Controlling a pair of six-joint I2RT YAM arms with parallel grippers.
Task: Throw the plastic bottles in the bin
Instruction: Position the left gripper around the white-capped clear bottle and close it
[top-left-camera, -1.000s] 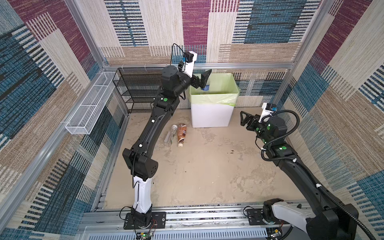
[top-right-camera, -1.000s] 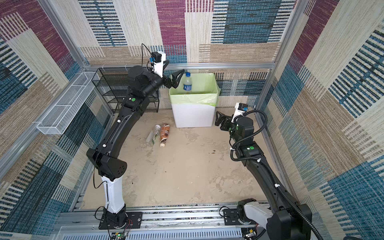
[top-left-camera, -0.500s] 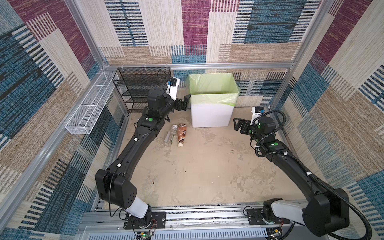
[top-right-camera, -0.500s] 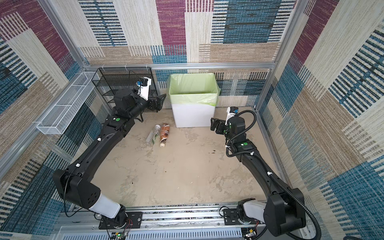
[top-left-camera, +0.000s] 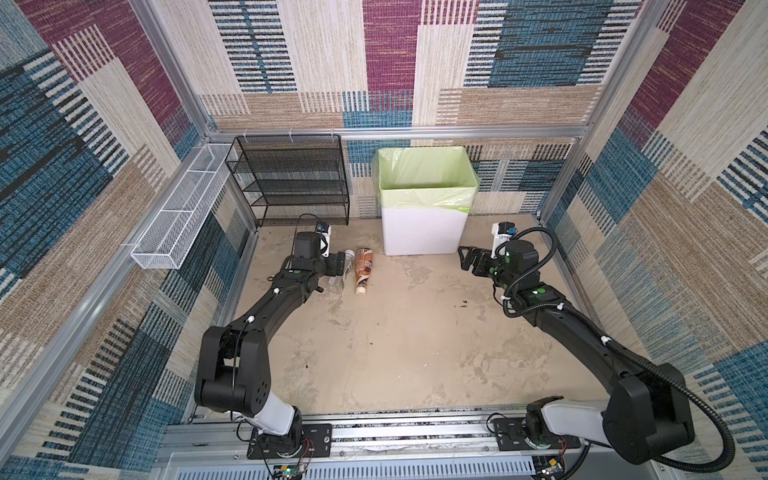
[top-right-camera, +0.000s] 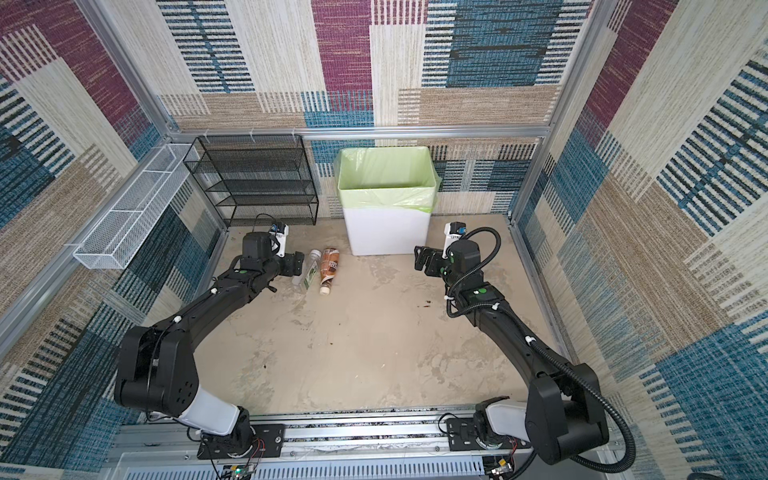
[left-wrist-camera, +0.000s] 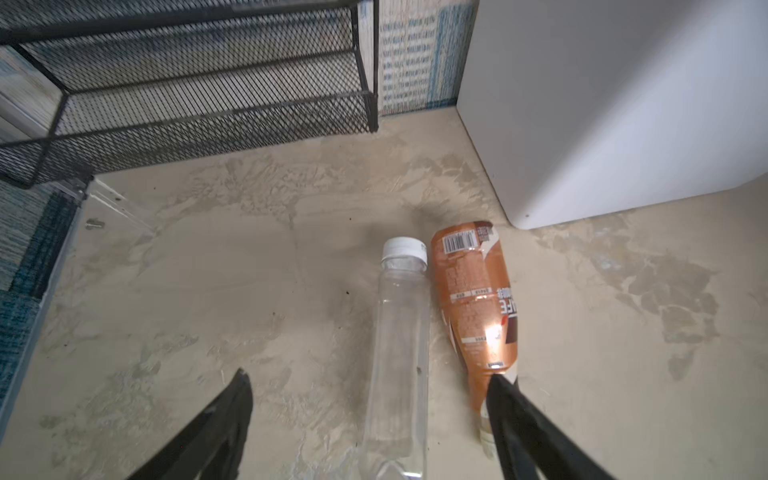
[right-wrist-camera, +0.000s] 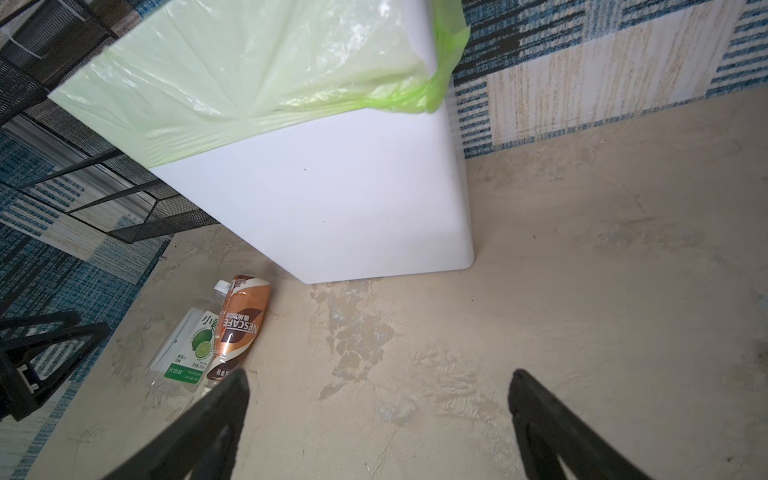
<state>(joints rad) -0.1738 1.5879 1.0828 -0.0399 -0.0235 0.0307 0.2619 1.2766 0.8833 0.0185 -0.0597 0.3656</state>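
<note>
Two plastic bottles lie side by side on the floor left of the bin: a clear one with a white cap and green label, and a brown coffee one. My left gripper is low over them and open. Its fingers straddle the clear bottle, one fingertip over the brown bottle's neck. My right gripper hangs open and empty beside the bin's front right corner.
A black mesh shelf rack stands against the back wall left of the bin. A long white wire basket hangs on the left wall. Patterned walls enclose the floor on three sides.
My left arm swung down from the bin's mouth to the floor bottles. The blue-labelled bottle seen at the bin's rim is gone from sight. My right arm dropped lower, nearer the bin.
</note>
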